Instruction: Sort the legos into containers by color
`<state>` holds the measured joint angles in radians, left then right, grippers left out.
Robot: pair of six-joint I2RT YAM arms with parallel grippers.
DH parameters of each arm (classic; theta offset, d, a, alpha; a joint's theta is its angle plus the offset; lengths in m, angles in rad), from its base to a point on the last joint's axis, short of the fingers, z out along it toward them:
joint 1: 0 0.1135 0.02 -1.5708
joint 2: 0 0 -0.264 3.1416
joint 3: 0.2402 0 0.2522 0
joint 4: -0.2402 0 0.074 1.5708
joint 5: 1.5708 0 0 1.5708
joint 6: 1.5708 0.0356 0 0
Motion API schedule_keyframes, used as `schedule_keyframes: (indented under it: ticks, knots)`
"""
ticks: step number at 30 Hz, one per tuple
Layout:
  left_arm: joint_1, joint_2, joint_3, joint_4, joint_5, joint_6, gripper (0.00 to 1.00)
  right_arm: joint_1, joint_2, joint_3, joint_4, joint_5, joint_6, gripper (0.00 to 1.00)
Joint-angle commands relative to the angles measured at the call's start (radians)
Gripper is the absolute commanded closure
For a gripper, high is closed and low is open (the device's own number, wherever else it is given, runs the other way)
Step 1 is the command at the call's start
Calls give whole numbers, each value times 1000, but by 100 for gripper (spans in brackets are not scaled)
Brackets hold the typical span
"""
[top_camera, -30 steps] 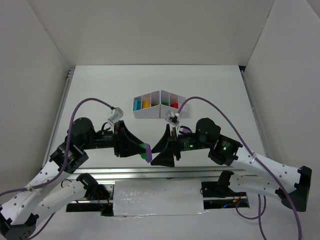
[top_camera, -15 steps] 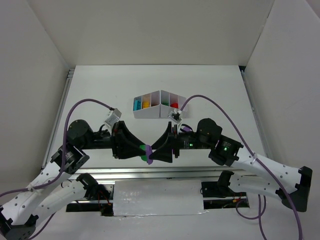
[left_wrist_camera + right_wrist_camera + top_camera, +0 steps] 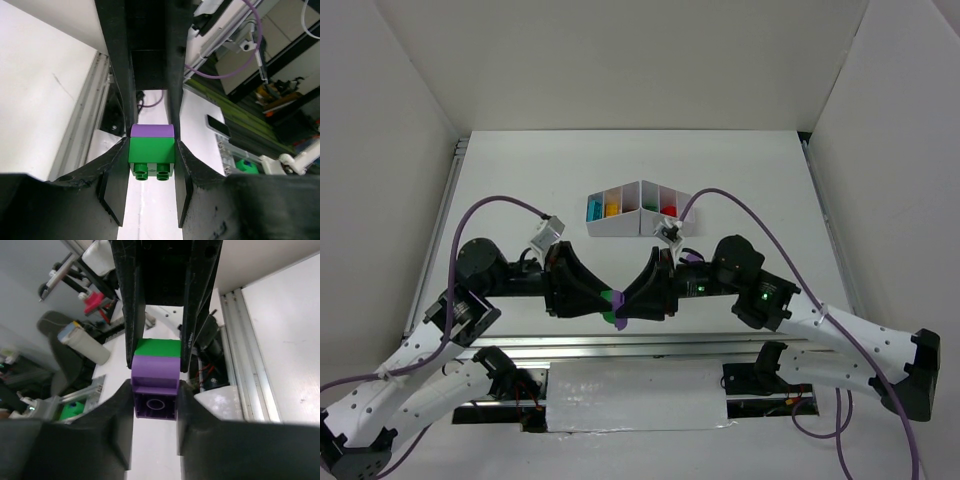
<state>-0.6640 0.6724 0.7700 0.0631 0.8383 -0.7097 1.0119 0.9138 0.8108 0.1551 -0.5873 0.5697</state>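
Two legos stuck together, a green brick point(image 3: 151, 152) and a purple brick point(image 3: 155, 385), hang between my two grippers above the table's near edge. My left gripper point(image 3: 151, 159) is shut on the green brick. Facing it, my right gripper point(image 3: 155, 392) is shut on the purple brick. In the top view the pair point(image 3: 616, 300) shows as a small purple and green spot where the left gripper point(image 3: 604, 301) and right gripper point(image 3: 629, 301) meet. The white containers tray point(image 3: 620, 228) stands behind them, holding light blue, yellow, green and red bricks in separate compartments.
An aluminium rail point(image 3: 650, 344) runs along the near table edge just below the grippers. White walls close in the table on the left, right and back. Purple cables point(image 3: 500, 203) arch over both arms.
My right gripper has shut on the purple brick. The left gripper kept its hold on the green brick and shifted slightly.
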Motion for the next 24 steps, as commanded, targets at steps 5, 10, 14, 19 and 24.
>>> schedule_keyframes:
  ticks: [5,10,14,19,24]
  knots:
    - [-5,-2,25,43,30,13,100,-4,-7,-8,47,12,-11,100]
    - [-5,-14,34,-2,39,45,100,-25,-67,-19,17,-3,-59,100]
    - [-5,-23,37,-34,27,68,100,-67,-101,-50,40,-57,-48,100]
    - [-5,-30,38,-40,16,75,100,-96,-118,-68,30,-66,-45,100]
    - [-5,-33,124,-248,-91,198,100,-125,-133,-30,-208,263,-97,100]
